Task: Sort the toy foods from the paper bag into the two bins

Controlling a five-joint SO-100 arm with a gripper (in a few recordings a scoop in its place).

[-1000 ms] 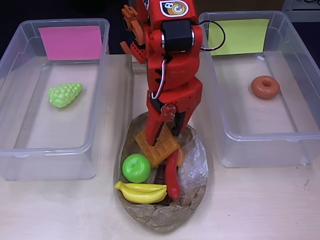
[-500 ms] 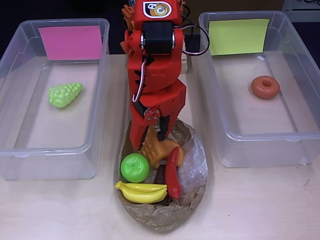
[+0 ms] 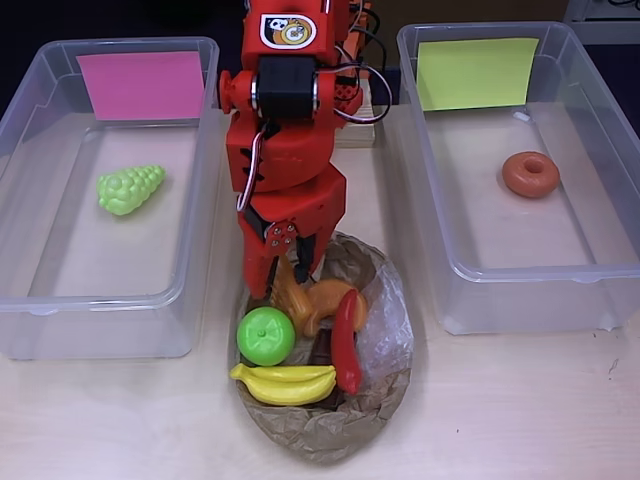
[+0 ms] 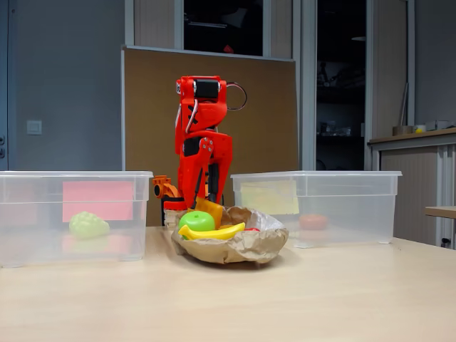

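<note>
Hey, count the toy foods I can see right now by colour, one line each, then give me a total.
Green: 2, the light-green plastic grapes and round green apple
Orange: 2, the waffle in the red gripper and the croissant by it
Brown: 2, the ring donut and the dark bar partly under the banana
Yellow: 1, the banana
Red: 1, the long chili
Total: 8 in the overhead view

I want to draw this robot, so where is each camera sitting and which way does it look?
Overhead view: sits above the table, looks down at a slant; shows the red arm's top and its gripper over the paper bag.
Fixed view: sits low at the table's front edge, looks level across; shows the arm upright behind the bag.
Both share the green apple, banana, grapes and two bins.
</note>
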